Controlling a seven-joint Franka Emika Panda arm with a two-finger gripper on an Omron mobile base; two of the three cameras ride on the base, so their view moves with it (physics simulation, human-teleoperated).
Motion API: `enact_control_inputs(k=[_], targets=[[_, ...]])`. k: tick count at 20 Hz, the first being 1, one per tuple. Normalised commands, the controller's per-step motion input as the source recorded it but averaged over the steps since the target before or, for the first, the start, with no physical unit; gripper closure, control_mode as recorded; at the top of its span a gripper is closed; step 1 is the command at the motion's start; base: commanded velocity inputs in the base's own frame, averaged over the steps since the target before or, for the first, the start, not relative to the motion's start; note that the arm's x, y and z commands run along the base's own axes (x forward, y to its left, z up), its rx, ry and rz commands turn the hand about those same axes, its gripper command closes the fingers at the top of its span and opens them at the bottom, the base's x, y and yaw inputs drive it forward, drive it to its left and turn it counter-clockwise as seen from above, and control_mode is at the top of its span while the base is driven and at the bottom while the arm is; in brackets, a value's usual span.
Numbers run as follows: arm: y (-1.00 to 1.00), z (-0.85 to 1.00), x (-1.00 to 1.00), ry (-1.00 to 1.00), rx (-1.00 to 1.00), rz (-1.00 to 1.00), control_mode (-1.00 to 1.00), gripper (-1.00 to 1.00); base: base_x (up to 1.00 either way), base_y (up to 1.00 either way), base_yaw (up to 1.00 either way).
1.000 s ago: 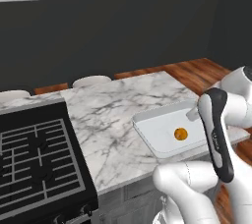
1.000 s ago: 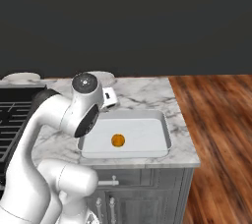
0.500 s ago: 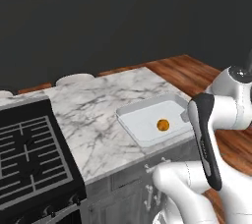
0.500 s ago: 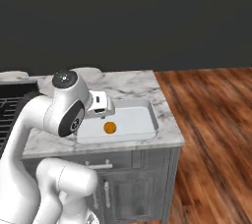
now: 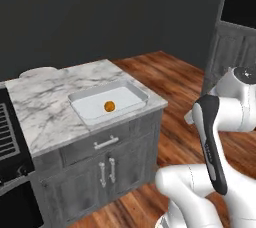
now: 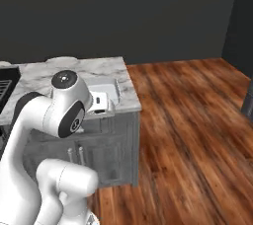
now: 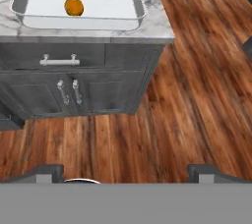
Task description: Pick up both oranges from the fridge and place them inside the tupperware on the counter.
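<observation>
Taking the tupperware (image 5: 89, 116) as the landmark and reading the left base view from left to right: the black stovetop (image 5: 7, 134) is sitting well to its left, on the far side of a bare stretch of the counter (image 5: 45, 103). The tupperware itself is resting near the counter's right end, and one bright orange (image 5: 109, 106) is lying inside it, roughly at its middle and apart from every wall. To the right of the tupperware, past the counter's edge, open wooden floor (image 5: 175, 87) is running toward a dark tall unit (image 5: 235, 27) well away at the far right; whether that is the fridge is not clear from here.

In the hand view the orange (image 7: 74, 6) is showing inside the tupperware (image 7: 139, 9), left of centre, with the grey cabinet's drawer handle (image 7: 59, 61) directly below the container's near wall. The gripper (image 7: 126, 173) is hanging well clear of the tupperware, over the floor in front of the cabinet, its two finger tips spread wide apart with nothing between them.

So the task looks about half done: one orange is sitting where it belongs. The second, duller orange is not in the tupperware, and fetching it from the fridge and carrying it to the container is probably what is left.
</observation>
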Motion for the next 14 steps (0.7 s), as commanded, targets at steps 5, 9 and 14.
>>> enact_control_inputs(k=[5, 9, 14], targets=[[0.0, 0.0, 0.0, 0.0, 0.0, 0.0, 1.0, -1.0, -0.09, -1.0, -0.37], [0.0, 0.0, 0.0, 0.0, 0.0, 0.0, 1.0, -1.0, 0.0, -0.99, -0.54], [0.0, 0.0, 0.0, 0.0, 0.0, 0.0, 1.0, -1.0, 0.0, -0.78, -0.61]])
